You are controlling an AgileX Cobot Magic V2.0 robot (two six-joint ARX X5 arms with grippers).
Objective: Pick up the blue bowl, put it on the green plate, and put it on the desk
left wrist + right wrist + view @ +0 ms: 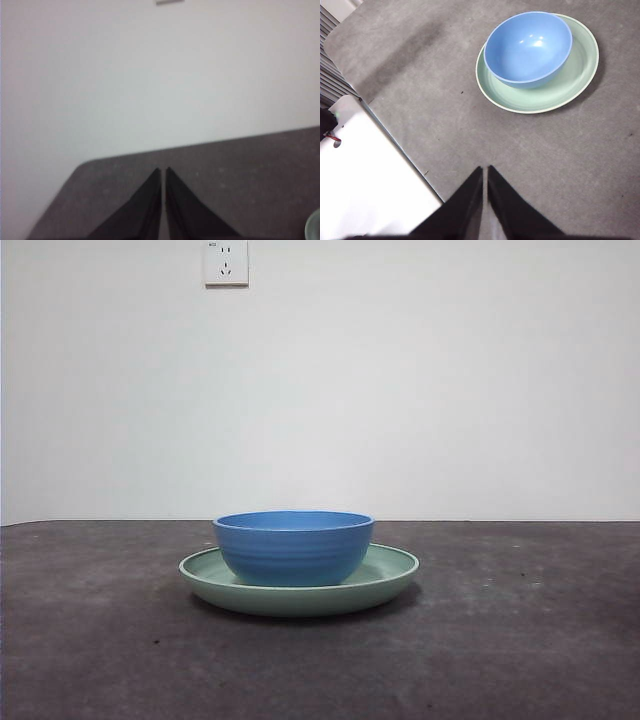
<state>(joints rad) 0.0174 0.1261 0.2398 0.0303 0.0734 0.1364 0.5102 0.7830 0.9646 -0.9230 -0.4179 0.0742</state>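
- Blue bowl (293, 547) sits upright inside the green plate (390, 578), touching it; bowl is off-centre on the plate, nearer one rim.
- Green plate rests flat on the desk (520, 640), near the middle of the front view.
- Bowl is empty; glossy highlights on its inner wall in the right wrist view.
- Right gripper (485, 170) hovers above bare desk, well apart from bowl and plate; jaws pressed together, nothing between them.
- Left gripper (163, 171) is over the desk well short of its far edge, facing the white wall (160, 75); jaws together, nothing held.
- A sliver of the plate rim shows at the corner of the left wrist view.
- Wall socket (226, 262) above the bowl on the wall.
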